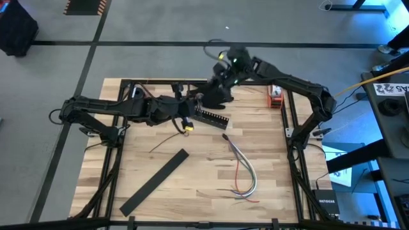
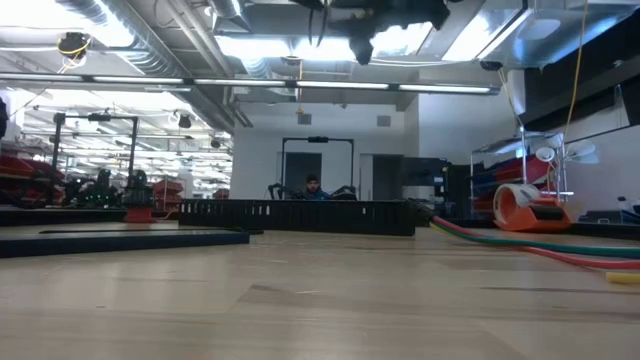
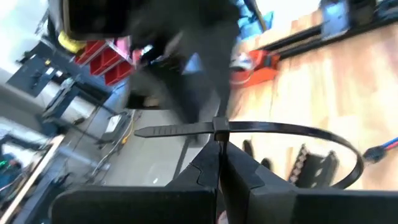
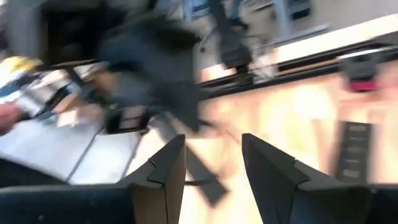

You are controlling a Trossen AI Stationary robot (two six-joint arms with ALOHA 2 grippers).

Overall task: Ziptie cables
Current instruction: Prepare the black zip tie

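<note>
Up above the table, the left gripper (image 3: 219, 163) is clamped on the ziptie (image 3: 249, 129), looped just past its fingertips. Right gripper (image 4: 213, 163) stands apart-fingered, empty, close by; the cables (image 1: 243, 174) lie well below both.

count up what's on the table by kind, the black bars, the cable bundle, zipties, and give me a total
Black bars: 2, the comb-slotted bar and the flat black strip
Cable bundles: 1, the cables
Zipties: 2, the ziptie, looped, held by the left claw, and another on the table near the flat black strip
Total: 5
</note>
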